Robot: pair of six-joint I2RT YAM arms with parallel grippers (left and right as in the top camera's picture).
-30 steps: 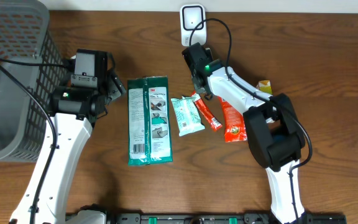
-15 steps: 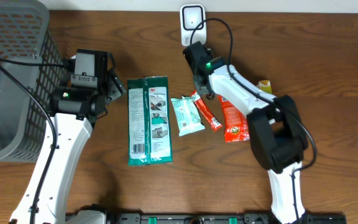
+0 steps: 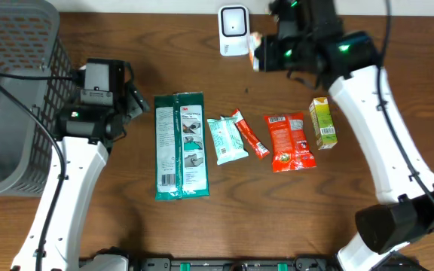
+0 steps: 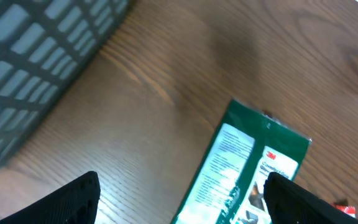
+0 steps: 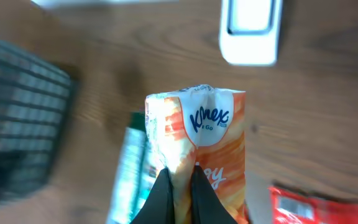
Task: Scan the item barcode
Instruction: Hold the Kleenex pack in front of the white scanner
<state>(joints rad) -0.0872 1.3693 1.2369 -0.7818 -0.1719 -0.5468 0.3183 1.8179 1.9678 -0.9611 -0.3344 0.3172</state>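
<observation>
An orange and white Kleenex tissue pack [image 5: 199, 134] hangs pinched between the black fingers of my right gripper [image 5: 180, 182], which is shut on its lower part. Seen from overhead, the pack [image 3: 256, 52] is raised next to the white barcode scanner [image 3: 233, 28] at the table's back edge, with the right gripper [image 3: 267, 51] just to its right. The scanner [image 5: 252, 28] lies beyond the pack in the right wrist view. My left gripper [image 3: 132, 105] stands open above bare wood beside the green 3M pack [image 3: 180, 144]; nothing is between its fingers [image 4: 73, 200].
A grey plastic basket [image 3: 13, 90] stands at the far left. A row of items lies across the table's middle: the green pack [image 4: 253, 168], a teal packet [image 3: 226, 140], a red stick [image 3: 251, 134], a red pouch [image 3: 288, 141] and a green-yellow box [image 3: 322, 123].
My right gripper closed on the tissue pack among the items and rose with it to the scanner. The arm no longer covers the red pouch and box. The left arm stayed put.
</observation>
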